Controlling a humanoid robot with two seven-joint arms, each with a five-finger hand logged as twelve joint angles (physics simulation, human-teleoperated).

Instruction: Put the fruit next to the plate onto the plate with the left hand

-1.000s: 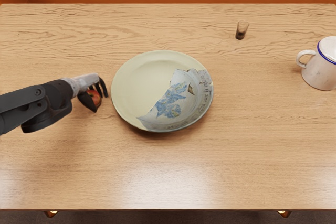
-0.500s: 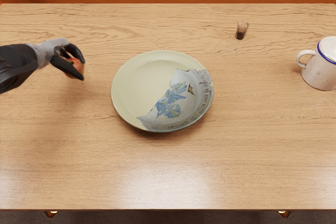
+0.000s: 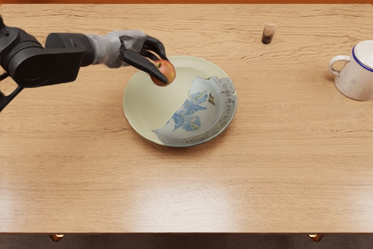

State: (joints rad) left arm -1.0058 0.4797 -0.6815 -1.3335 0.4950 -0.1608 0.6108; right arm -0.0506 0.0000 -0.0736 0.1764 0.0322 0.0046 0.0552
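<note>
Head view, looking down at a slant. A small round red-and-yellow fruit, much like an apple, is pinched in the dark fingertips of the robot's left hand, which is closed around it. The fruit is over the upper-left part of a pale cream round plate, just inside its rim; whether it hangs above the plate or touches it cannot be told from this angle. The grey and black left arm reaches in from the left edge. The plate has a blue floral patch on its right half and lies on a light wooden table. Well apart, at the far right, stands a white mug with a blue rim; a small brown cylinder stands towards the back. The likely risk is that the round fruit, let go from a height or this close to the rim, rolls off the plate onto the table.
</note>
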